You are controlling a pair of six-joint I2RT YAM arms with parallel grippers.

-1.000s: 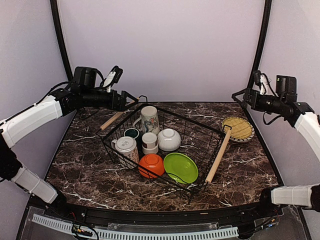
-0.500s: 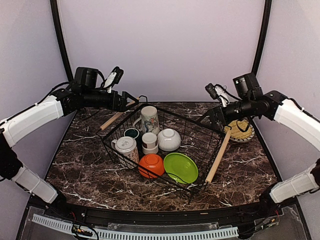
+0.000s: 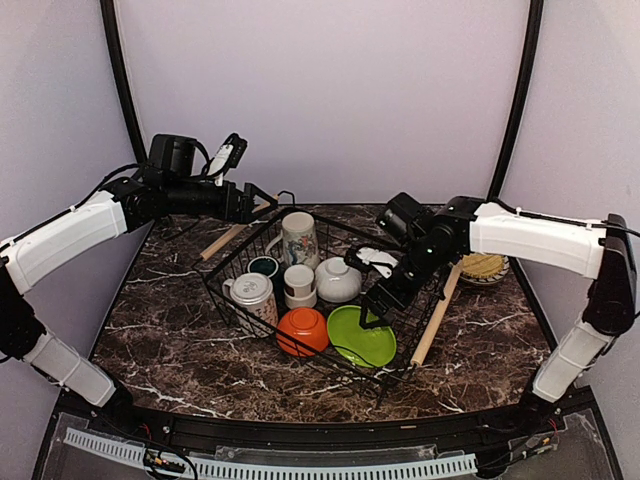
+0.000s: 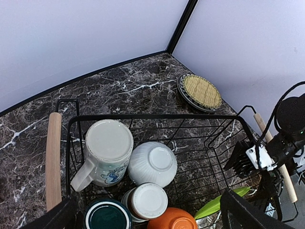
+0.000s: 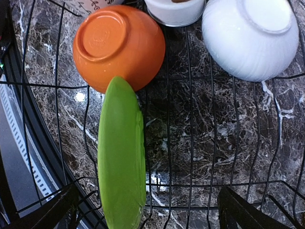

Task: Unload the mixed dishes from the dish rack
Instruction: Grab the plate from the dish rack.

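The black wire dish rack (image 3: 400, 250) stands mid-table. It holds a tall patterned mug (image 3: 299, 238), a dark green cup (image 3: 264, 267), a small white cup (image 3: 299, 284), a white bowl (image 3: 338, 279), a second mug (image 3: 252, 296), an orange bowl (image 3: 303, 330) and a lime-green plate (image 3: 360, 335). My right gripper (image 3: 376, 303) hangs open inside the rack. Just below it are the tilted plate (image 5: 121, 157) and the orange bowl (image 5: 119, 45). My left gripper (image 3: 262, 200) is open and empty above the rack's far left corner, looking down on the upturned crockery (image 4: 152, 163).
A woven yellow plate (image 3: 480, 257) lies on the marble table right of the rack. Light wooden handles run along the rack's right side (image 3: 437, 312) and its left side (image 3: 225, 240). Walls close in behind and at both sides.
My right arm has swung in from the far right, past the woven plate, and down into the rack over the lime-green plate. The left arm has not moved.
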